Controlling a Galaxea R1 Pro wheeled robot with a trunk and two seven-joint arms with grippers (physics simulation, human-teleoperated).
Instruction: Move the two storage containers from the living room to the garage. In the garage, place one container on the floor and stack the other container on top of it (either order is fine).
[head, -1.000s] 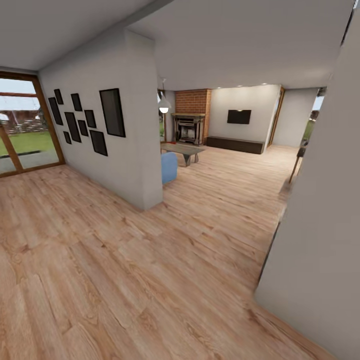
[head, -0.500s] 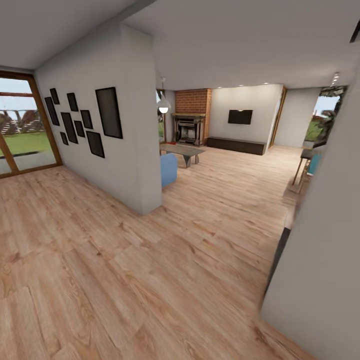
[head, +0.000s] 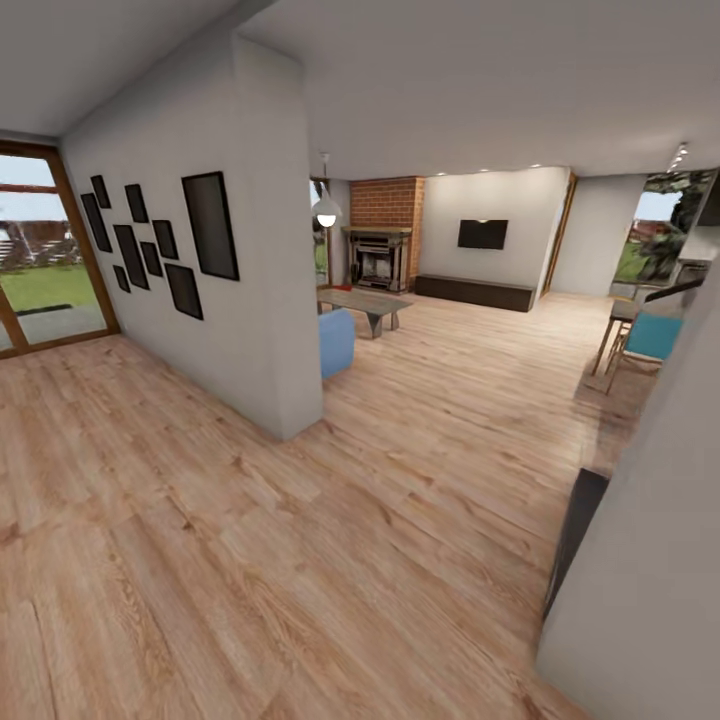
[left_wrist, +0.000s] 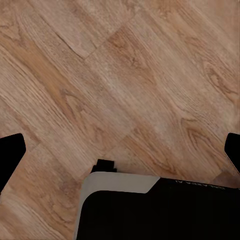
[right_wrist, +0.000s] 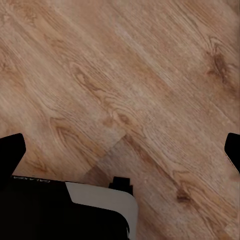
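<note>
The living room (head: 440, 300) lies ahead at the centre and upper right of the head view, past the end of a white partition wall (head: 265, 250). At its far side stand a brick fireplace (head: 382, 245), a dark wall TV (head: 482, 234) and a long dark cabinet (head: 473, 290) under it. A white pendant lamp (head: 326, 210) hangs above a low grey coffee table (head: 365, 300), and the blue end of a sofa (head: 336, 340) shows just beside the partition's edge. The light wood-plank floor (head: 300, 540) runs from the bottom of the frame up to that room, its planks slanting toward the upper left.

Black picture frames (head: 165, 245) cluster on the partition at the upper left, with a wood-framed glass door (head: 40, 250) at the left edge. At the right edge are a teal chair (head: 652, 338) and a near white wall (head: 650, 560).

In the left wrist view the left gripper (left_wrist: 120, 155) points down at the planks, its two dark fingertips (left_wrist: 11, 152) at opposite edges of the picture, spread wide with nothing between them; the robot's black and grey base (left_wrist: 150, 205) shows below. The right gripper (right_wrist: 120, 152) is posed alike, fingertips (right_wrist: 11, 150) wide apart over bare planks, holding nothing.
</note>
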